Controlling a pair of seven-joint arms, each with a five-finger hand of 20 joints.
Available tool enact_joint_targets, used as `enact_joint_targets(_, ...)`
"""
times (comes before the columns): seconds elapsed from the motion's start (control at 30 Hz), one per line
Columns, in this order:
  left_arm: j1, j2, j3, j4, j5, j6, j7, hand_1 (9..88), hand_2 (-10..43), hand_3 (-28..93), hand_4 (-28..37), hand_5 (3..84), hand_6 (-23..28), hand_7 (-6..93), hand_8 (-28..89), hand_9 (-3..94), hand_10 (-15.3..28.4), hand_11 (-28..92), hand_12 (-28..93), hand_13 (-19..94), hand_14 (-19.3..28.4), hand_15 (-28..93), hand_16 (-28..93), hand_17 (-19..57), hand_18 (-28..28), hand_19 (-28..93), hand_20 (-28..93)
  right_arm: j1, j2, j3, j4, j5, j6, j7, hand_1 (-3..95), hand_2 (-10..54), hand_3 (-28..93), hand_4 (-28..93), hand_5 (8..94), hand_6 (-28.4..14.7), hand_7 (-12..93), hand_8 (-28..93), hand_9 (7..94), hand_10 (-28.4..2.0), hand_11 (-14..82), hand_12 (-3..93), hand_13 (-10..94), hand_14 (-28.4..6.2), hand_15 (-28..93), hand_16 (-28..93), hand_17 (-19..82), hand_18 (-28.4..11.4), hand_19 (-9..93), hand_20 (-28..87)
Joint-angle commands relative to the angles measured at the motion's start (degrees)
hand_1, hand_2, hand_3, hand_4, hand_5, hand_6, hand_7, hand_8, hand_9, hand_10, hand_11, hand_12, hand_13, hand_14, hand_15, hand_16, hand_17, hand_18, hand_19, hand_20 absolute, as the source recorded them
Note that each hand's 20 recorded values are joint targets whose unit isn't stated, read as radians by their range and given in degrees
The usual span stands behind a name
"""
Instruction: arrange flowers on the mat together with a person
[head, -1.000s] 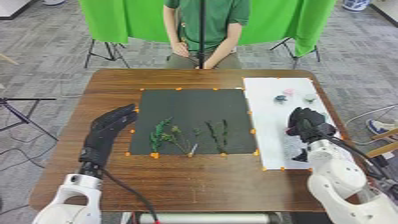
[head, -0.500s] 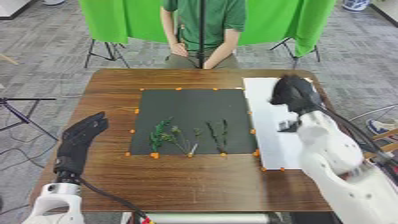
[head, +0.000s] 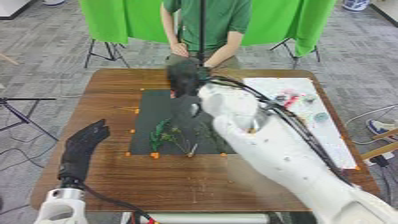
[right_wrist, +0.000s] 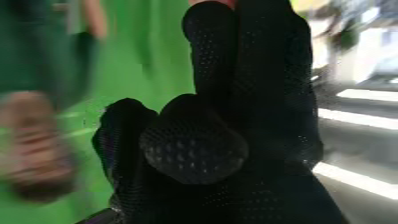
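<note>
Head view — right hand (head: 187, 77) over dark mat (head: 155, 110), fingers (right_wrist: 213, 55) curled in, hold unclear — left hand (head: 83, 145) flat, empty

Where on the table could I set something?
Bare wood on the brown table borders the dark mat at its near edge and far left corner. Crowded: green stems on its near half, the right hand at its far edge.

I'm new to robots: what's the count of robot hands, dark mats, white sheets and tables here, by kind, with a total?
Robot hands: 2 (left hand, right hand)
Dark mat: 1
White sheet: 1
Brown table: 1
Total: 5
</note>
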Motion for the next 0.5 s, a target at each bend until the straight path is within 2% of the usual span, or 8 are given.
enact_joint_targets(0.03,-0.17,0.87,0.69,-0.22,0.08,-0.1,0.23,31.6,-1.9,60,-16.9,45.8,4.8,12.2,-5,43.5,12.1,17,16,34,16.1,13,5,4.4,12.6,8,19,-2.27,-9.68,-4.39,2.77,-5.57,-2.41,-2.26,94.2,-9.5,-28,37,81.2,1.4,26,12,93.7,-6.6,17.0,40.2,94,-0.1,62,26,65,-13.8,93,57)
enact_joint_targets(0.27,-0.44,1.19,1.12,-0.54,0.62,-0.65,0.65,31.5,-2.0,60,-17.1,45.6,4.8,12.1,-5,43.6,12.0,17,16,34,16.1,13,5,4.4,12.6,8,19,-4.0,-12.05,-3.28,4.9,-9.12,-4.19,-3.16,93.8,-9.5,-28,38,80.1,1.7,27,12,93.7,-6.3,16.0,40.8,94,0.0,62,27,65,-13.9,93,58)
enact_joint_targets(0.37,-1.45,1.26,1.45,-0.07,0.91,-1.57,0.53,31.4,-2.2,61,-17.0,45.6,4.8,12.1,-5,43.6,11.9,17,16,34,16.1,13,5,4.3,12.6,8,19,-4.42,-11.95,-3.75,5.28,-9.04,-3.91,-2.8,93.0,-9.5,-28,40,79.4,1.7,27,11,93.5,-6.4,14.2,40.3,94,-0.1,61,27,64,-14.1,93,59)
enact_joint_targets(0.5,-1.56,1.35,1.44,-0.04,1.3,-2.16,0.45,31.8,-3.1,61,-16.8,45.6,4.7,12.1,-5,43.6,12.0,17,16,34,16.1,13,5,4.3,12.6,8,19,-4.77,-12.07,-4.0,5.43,-11.15,-3.8,-3.58,91.9,-9.5,-28,41,78.7,1.9,27,10,93.6,-6.5,12.0,39.9,94,-0.4,60,29,63,-14.3,93,59)
